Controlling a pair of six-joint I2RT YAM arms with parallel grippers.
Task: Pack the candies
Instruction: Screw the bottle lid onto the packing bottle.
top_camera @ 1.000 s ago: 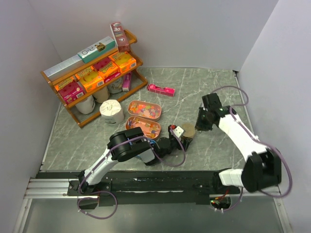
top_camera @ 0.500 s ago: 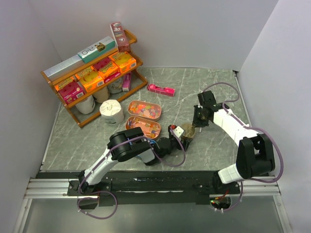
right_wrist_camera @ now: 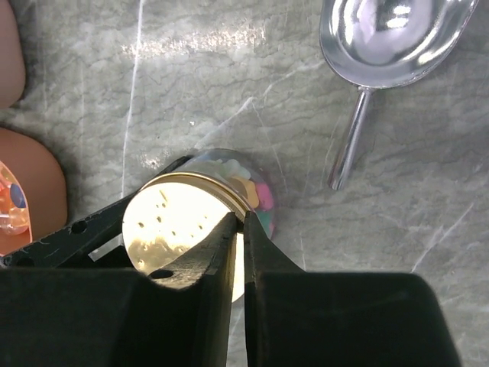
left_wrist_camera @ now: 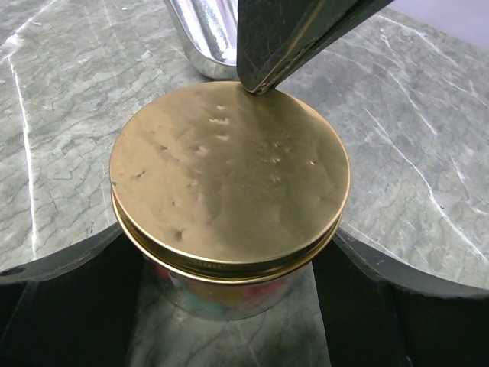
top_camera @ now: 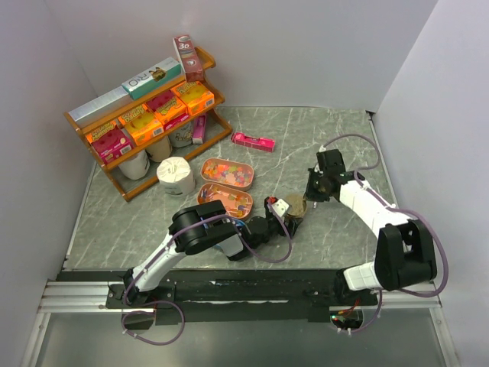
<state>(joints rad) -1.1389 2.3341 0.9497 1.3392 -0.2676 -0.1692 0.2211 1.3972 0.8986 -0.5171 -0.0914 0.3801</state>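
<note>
A glass jar with a gold lid [left_wrist_camera: 229,176] stands on the marble table and holds mixed-colour candies [right_wrist_camera: 260,195]. My left gripper [left_wrist_camera: 229,298] is shut on the jar, one finger on each side of the glass. My right gripper [right_wrist_camera: 244,218] is shut, and its tips touch the lid's rim on the side away from the left wrist. In the top view the jar [top_camera: 295,206] sits between the left gripper [top_camera: 286,214] and the right gripper [top_camera: 308,196]. More candies fill two orange trays [top_camera: 228,172] [top_camera: 227,200].
A steel scoop [right_wrist_camera: 386,38] lies on the table just beyond the jar. A pink box [top_camera: 253,141] lies further back. A wooden shelf [top_camera: 145,122] with orange and pink boxes stands at the back left, with a white roll [top_camera: 176,174] beside it.
The right arm's elbow and forearm have swung in and lower. Its gripper stays at the jar lid. The left arm and the jar have not moved.
</note>
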